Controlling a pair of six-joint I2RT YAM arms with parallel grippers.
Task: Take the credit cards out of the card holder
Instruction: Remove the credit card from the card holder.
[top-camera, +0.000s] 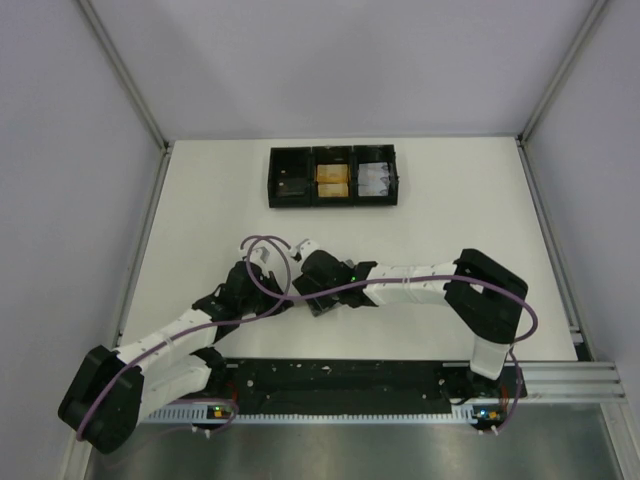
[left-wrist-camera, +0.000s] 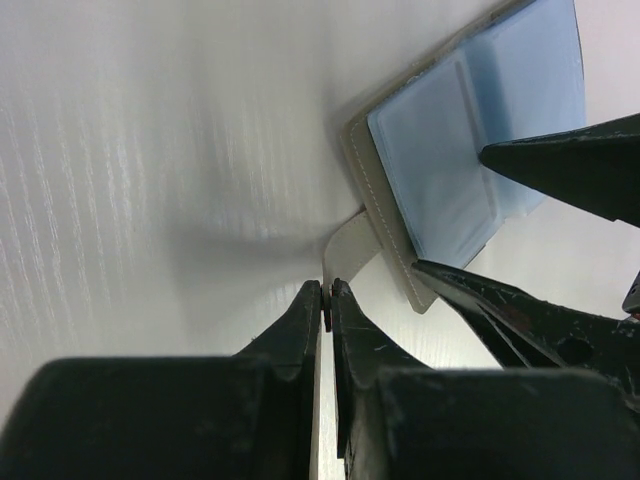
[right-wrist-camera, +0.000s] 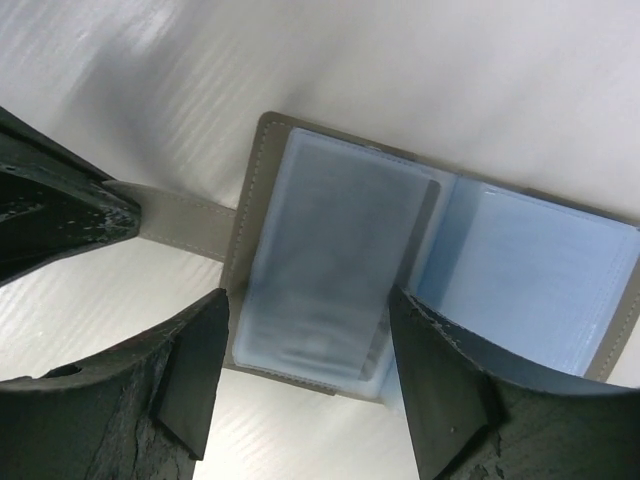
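The grey card holder (right-wrist-camera: 262, 165) lies open on the white table, light blue inside. A pale grey credit card (right-wrist-camera: 335, 225) shows inside the left sleeve; the right sleeve (right-wrist-camera: 540, 280) looks plain blue. My left gripper (left-wrist-camera: 327, 295) is shut on the holder's tab (left-wrist-camera: 352, 245) and also shows in the right wrist view (right-wrist-camera: 70, 215). My right gripper (right-wrist-camera: 305, 320) is open just above the holder, its fingers either side of the left sleeve. In the top view the two grippers meet at mid-table, and the holder (top-camera: 322, 305) is mostly hidden under them.
A black three-compartment tray (top-camera: 333, 150) stands at the back of the table, with orange items in its middle bin and clear items in its right bin. Grey walls and metal rails enclose the table on both sides.
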